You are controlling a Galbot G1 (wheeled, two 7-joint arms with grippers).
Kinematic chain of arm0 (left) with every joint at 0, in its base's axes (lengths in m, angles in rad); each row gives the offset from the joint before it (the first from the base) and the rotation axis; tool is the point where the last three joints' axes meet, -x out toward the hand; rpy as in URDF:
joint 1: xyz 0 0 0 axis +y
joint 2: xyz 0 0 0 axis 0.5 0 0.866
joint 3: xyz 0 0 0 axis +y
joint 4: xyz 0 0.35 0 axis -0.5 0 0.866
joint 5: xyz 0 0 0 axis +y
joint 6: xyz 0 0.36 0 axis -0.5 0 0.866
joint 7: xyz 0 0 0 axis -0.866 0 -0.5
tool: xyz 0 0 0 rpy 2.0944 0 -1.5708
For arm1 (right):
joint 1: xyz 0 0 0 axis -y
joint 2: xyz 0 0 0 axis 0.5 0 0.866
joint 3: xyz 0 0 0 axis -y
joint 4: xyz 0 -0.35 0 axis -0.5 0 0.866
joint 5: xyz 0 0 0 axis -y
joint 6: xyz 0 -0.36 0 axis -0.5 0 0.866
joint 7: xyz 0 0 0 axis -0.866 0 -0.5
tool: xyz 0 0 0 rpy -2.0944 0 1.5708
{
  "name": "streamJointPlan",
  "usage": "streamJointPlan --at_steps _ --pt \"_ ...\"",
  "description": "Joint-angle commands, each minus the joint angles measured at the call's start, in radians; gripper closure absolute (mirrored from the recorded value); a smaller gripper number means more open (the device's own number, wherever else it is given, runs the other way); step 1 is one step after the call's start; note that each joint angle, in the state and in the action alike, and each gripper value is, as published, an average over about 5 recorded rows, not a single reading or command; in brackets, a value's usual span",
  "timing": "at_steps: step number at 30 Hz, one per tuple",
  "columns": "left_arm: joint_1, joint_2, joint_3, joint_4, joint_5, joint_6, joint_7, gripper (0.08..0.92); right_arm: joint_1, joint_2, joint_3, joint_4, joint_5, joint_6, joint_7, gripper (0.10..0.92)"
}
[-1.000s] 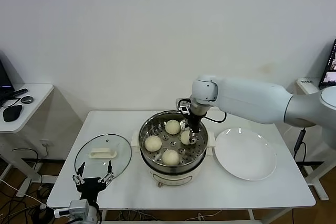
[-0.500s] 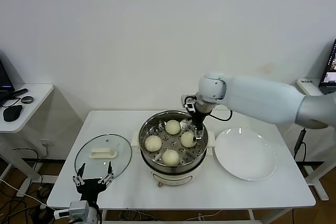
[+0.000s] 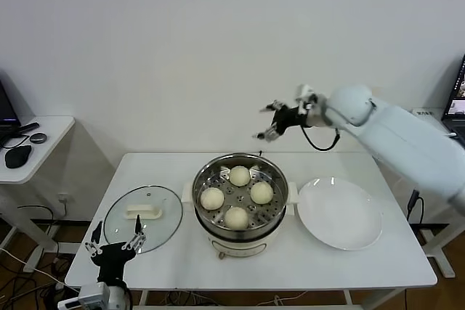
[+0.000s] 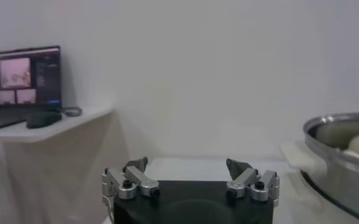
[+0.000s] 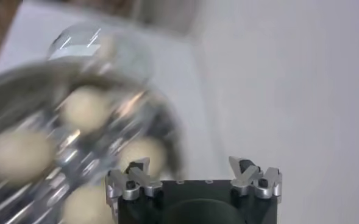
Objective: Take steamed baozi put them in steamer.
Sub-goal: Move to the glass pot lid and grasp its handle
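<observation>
Where the head view reaches its far left, a small side desk (image 3: 29, 139) carries a dark mouse (image 3: 17, 155); only the left wrist view shows the lit screen (image 4: 27, 78) standing on it. Low at the near left corner of the white counter (image 3: 182, 266), the left end effector (image 3: 114, 243) waits with its fingers spread apart and empty, just in front of the round glass lid (image 3: 142, 213) that lies flat with its white handle up. The left wrist view confirms the spread fingers (image 4: 130, 178) and catches the steamer's steel rim (image 4: 344, 164) off to one side.

At the counter's middle stands the steamer (image 3: 240, 241), and all four steamed baozi (image 3: 239, 197) rest apart from one another on its perforated tray. The right wrist view looks down on them (image 5: 85, 108) from above, blurred, with the lid's sheen beyond. Up over the steamer's far right edge, well clear of it, hangs the right end effector (image 3: 272, 120), fingers wide and holding nothing; its fingertips (image 5: 136, 167) show the same gap in its own wrist view. To the right of the steamer lies a bare white plate (image 3: 339, 213), seen only from the head.
</observation>
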Motion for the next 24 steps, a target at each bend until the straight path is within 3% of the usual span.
streamJointPlan --at_steps 1,10,15,19,24 --pt "-0.003 0.016 -0.026 0.016 -0.027 -0.115 -0.029 0.177 -0.820 0.022 1.073 0.235 0.005 0.116 0.395 0.203" --pt "-0.077 0.079 -0.046 0.062 0.236 -0.078 0.044 0.177 -1.299 0.335 1.400 0.342 -0.041 0.264 0.542 0.203" --pt "-0.146 0.139 -0.083 0.145 0.886 -0.103 0.064 0.177 -1.379 0.429 1.396 0.338 -0.108 0.339 0.617 0.203" --pt "-0.140 0.279 -0.065 0.240 1.338 -0.196 0.061 0.177 -1.402 0.453 1.401 0.349 -0.142 0.355 0.630 0.203" --pt "-0.115 0.424 0.008 0.337 1.502 -0.219 -0.016 0.177 -1.417 0.450 1.409 0.323 -0.177 0.381 0.634 0.203"
